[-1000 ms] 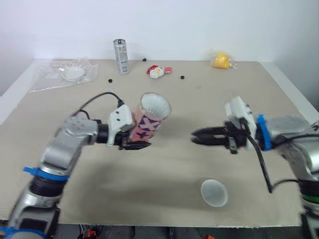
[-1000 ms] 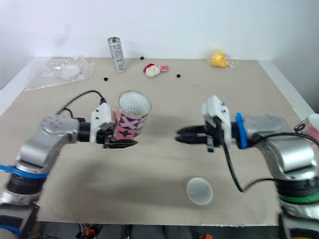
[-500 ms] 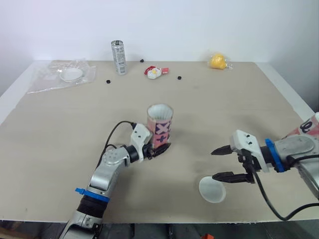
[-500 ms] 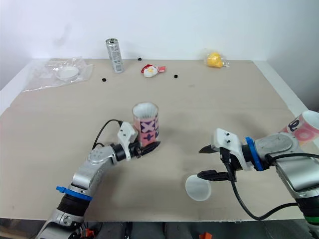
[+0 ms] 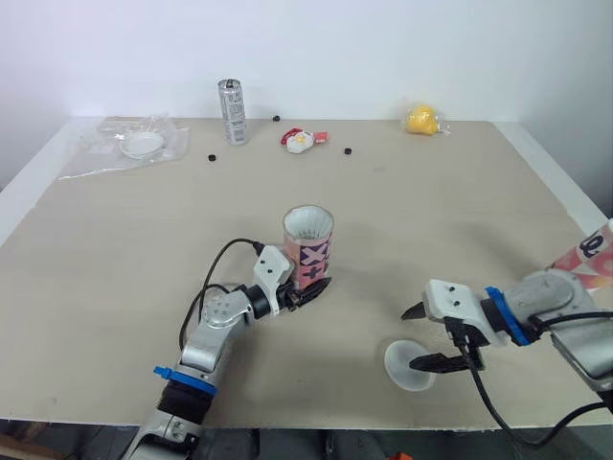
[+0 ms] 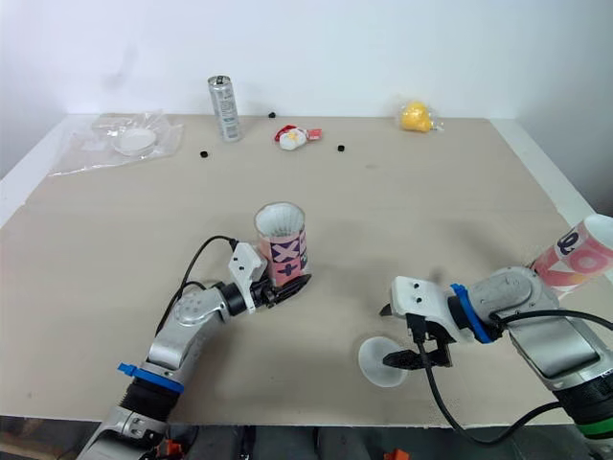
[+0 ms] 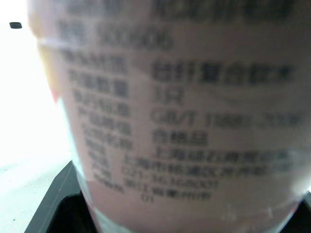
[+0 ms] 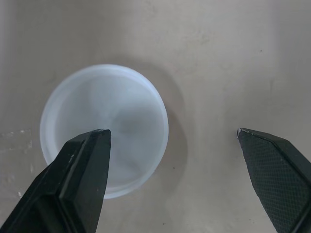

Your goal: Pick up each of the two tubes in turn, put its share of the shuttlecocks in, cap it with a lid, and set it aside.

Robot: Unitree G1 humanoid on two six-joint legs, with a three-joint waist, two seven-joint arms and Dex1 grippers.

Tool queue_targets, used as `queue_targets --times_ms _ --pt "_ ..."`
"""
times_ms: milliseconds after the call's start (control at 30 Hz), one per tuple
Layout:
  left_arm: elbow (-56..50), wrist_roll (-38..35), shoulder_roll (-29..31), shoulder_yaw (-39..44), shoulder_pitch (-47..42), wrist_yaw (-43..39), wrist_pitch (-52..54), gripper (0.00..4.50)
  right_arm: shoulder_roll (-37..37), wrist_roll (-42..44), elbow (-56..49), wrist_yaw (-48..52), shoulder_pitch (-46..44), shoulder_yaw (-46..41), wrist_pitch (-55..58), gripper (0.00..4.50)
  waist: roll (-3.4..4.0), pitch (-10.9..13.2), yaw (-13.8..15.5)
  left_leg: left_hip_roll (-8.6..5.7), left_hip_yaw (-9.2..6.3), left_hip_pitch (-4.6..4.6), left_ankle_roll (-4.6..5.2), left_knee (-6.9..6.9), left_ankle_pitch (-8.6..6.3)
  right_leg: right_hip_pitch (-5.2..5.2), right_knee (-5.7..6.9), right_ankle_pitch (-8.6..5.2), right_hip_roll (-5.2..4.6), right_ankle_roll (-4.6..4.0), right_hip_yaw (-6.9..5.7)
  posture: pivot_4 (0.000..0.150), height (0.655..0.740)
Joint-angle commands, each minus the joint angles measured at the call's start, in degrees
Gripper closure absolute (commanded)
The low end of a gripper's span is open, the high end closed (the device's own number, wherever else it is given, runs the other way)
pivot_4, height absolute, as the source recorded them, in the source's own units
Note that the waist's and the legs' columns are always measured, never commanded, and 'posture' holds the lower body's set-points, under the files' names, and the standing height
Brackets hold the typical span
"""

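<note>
A pink tube point(image 5: 308, 251) with dark cross marks stands upright near the table's middle, with white shuttlecock feathers showing in its open top. My left gripper point(image 5: 312, 288) is shut on its lower part; the tube's printed label point(image 7: 170, 121) sits close between the black fingers. A round translucent lid point(image 5: 406, 365) lies flat near the front edge. My right gripper point(image 5: 421, 335) hovers open just over it; one finger point(image 8: 82, 165) overlaps the lid point(image 8: 104, 130), the other stands past its rim. A second pink tube point(image 6: 584, 255) shows at the right edge.
Along the far edge stand a silver can point(image 5: 231, 110), a red and white toy point(image 5: 300, 139) and a yellow object point(image 5: 422, 118). A clear plastic bag point(image 5: 134, 146) holding a white disc lies at the far left. Small black bits point(image 5: 212, 156) lie near the can.
The left arm has brought the tube down from a raised tilt to upright near the table. The right gripper has opened and dropped toward the lid near the front edge.
</note>
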Motion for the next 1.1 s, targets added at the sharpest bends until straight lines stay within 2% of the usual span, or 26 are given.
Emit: queue_targets --times_ms 33,233,267,400,500,600,700,800,900,1100 --pt "2.7 0.6 -0.2 -1.2 1.7 0.4 0.7 1.45 -0.1 -1.1 -0.6 0.2 -0.5 0.4 -0.9 1.36 0.01 0.0 0.0 0.0 0.0 0.0 0.0 0.01 0.0 0.02 0.0 0.0 0.0 0.01 0.0 0.15 0.74" --pt "3.4 0.6 -0.2 -1.1 1.9 0.5 0.4 1.45 0.2 -0.1 -1.5 0.7 -0.4 0.1 -0.5 4.34 0.02 0.0 0.0 0.0 0.0 0.03 0.0 0.06 0.0 0.06 0.0 0.02 0.0 0.02 0.01 0.15 0.74" --pt "3.4 0.6 -0.2 -1.1 1.9 0.5 0.3 1.45 0.2 0.5 -1.7 0.9 -0.3 -0.3 -0.2 4.46 0.02 0.0 0.0 0.0 0.0 0.03 0.0 0.07 0.0 0.06 0.0 0.03 0.0 0.03 0.01 0.15 0.74" --pt "3.4 0.6 -0.2 -1.2 1.9 0.5 0.3 1.45 0.4 3.6 -2.8 1.4 -0.7 -1.8 1.1 4.46 0.05 -0.1 0.0 0.0 0.01 0.06 0.0 0.1 0.0 0.08 0.0 0.04 0.0 0.04 0.02 0.15 0.74" --pt "3.8 0.6 -0.3 -1.2 1.7 0.5 0.1 1.45 2.7 9.8 -3.7 1.0 -4.2 -5.0 4.3 4.46 0.06 -0.1 0.0 0.0 0.01 0.06 0.0 0.1 0.0 0.08 0.0 0.04 0.01 0.04 0.02 0.15 0.74" --pt "4.3 0.5 -0.4 -1.1 1.4 0.3 0.0 1.45 6.0 18.4 -3.7 -0.4 -13.1 -9.4 10.8 4.46 0.27 -0.1 -0.2 0.0 0.06 0.07 0.0 0.16 0.0 0.09 0.0 0.14 0.01 0.1 0.09 0.15 0.74" --pt "4.9 0.6 -0.5 -1.1 1.1 0.1 -0.3 1.45 9.6 22.3 -0.8 -3.9 -24.2 -11.0 16.1 4.46 0.2 -0.1 -0.2 0.02 0.06 0.06 0.0 0.34 0.0 0.11 0.0 0.21 0.05 0.04 0.11 0.15 0.74" --pt "5.8 1.2 -0.3 -1.3 0.7 0.1 -1.4 1.45 14.1 22.7 3.5 -8.5 -34.8 -10.5 19.2 4.46 0.19 -0.1 -0.3 0.04 0.09 0.06 0.0 0.37 0.0 0.12 0.0 0.1 0.03 -0.16 0.11 0.15 0.74" --pt "6.8 2.3 0.1 -2.0 0.6 0.1 -3.1 1.45 17.5 20.1 6.3 -11.4 -41.8 -7.6 20.0 4.46 0.22 -0.2 -0.1 0.04 0.09 -0.03 0.0 0.34 0.0 0.04 -0.01 0.07 0.02 -0.16 0.12 0.15 0.74" --pt "8.8 3.7 0.4 -3.3 0.8 0.2 -5.6 1.45 21.8 15.0 11.4 -14.2 -47.3 -2.1 19.3 4.46 0.24 -0.2 0.1 0.04 0.07 -0.14 0.02 0.34 -0.02 0.0 -0.01 0.16 -0.01 0.06 0.08 0.15 0.74"
